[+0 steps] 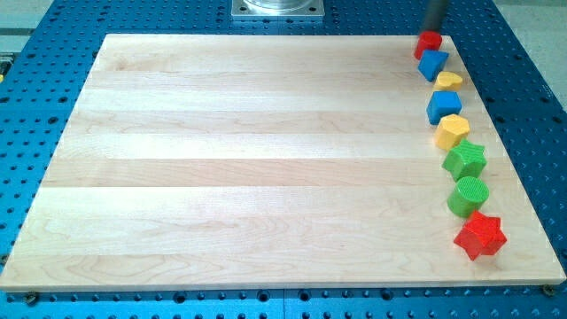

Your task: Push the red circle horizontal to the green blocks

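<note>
Board inventory: eight blocks in one column along the view's right edge.

My tip [431, 32], a bare rod with no fingers and holding nothing, touched the red circle [429, 42] from 12 o'clock. Toward 6 o'clock followed a blue block [433, 64], yellow heart [449, 80], blue block [444, 107], yellow hexagon [452, 131], green star-like block [465, 160], green cylinder [469, 196], red star [480, 235], all on the wooden board [248, 159].

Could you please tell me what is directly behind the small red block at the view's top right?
The dark rod stands right behind the red circle. My tip is hidden behind it, so contact cannot be confirmed.
</note>
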Available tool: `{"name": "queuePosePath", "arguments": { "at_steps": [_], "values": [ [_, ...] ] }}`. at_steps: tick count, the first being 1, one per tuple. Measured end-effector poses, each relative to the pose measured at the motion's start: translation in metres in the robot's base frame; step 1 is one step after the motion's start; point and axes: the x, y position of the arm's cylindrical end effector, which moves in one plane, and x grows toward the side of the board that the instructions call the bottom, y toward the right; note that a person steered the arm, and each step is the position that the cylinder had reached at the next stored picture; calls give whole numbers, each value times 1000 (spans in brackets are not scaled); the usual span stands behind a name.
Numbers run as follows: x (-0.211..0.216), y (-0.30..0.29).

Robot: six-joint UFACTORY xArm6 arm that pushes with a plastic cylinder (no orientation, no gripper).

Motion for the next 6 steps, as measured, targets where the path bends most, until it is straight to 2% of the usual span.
{"name": "queuePosePath", "arguments": {
  "at_steps": [1,2,3,4,5,6],
  "values": [
    [25,-1],
    [27,-74],
    [65,-218],
    [52,-261],
    [63,-260],
    [132,-300]
  ]
}}
